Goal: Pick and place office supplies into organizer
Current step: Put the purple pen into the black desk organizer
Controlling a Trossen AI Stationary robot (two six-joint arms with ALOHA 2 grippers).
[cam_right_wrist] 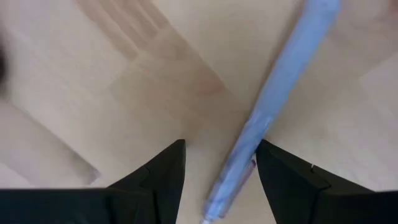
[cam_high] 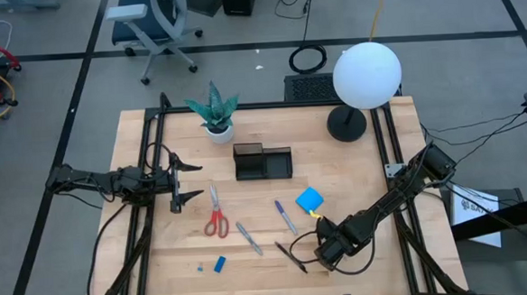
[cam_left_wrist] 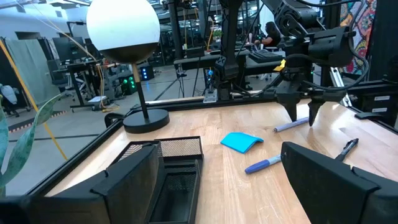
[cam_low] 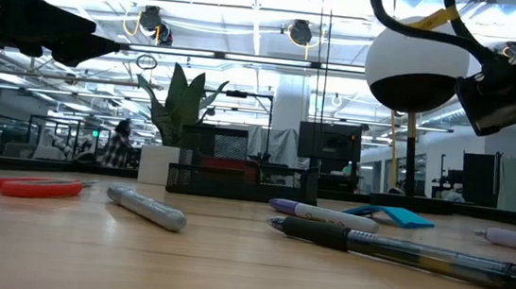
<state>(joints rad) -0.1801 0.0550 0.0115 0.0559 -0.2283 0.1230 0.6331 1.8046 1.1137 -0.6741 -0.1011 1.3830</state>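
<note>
**Right gripper open over a pale pen near the front right of the table**

Right gripper (cam_high: 326,250) is low over the wooden table (cam_high: 355,170), pointing down; jaws open, holding nothing. In the right wrist view a pale lavender pen (cam_right_wrist: 267,118) lies flat on the wood and runs slantwise into the gap between the two fingers (cam_right_wrist: 163,171), closer to one finger than the other; cannot tell if it touches it. In the left wrist view the same gripper (cam_left_wrist: 304,115) has its tips just above the table, with the pale pen (cam_left_wrist: 291,125) right beside them.

Black pen (cam_high: 290,254) lies just beside the right jaws, toward the table's middle. Purple pen (cam_high: 285,216) and bright blue notepad (cam_high: 309,199) sit a little beyond the jaws, toward the organizer (cam_high: 262,161), which is well apart from them at mid-table. Notepad has one edge lifted.

Left gripper (cam_high: 186,180) hovers over the left side of the table, jaws wide open and empty. Red-handled scissors (cam_high: 215,214) lie near its jaws, just past them. Grey pen (cam_high: 248,238) lies beyond the scissors. Small blue block (cam_high: 220,264) sits near the front edge, well apart from both grippers.

Potted plant (cam_high: 215,112) and globe lamp (cam_high: 365,77) stand behind the organizer.
</note>
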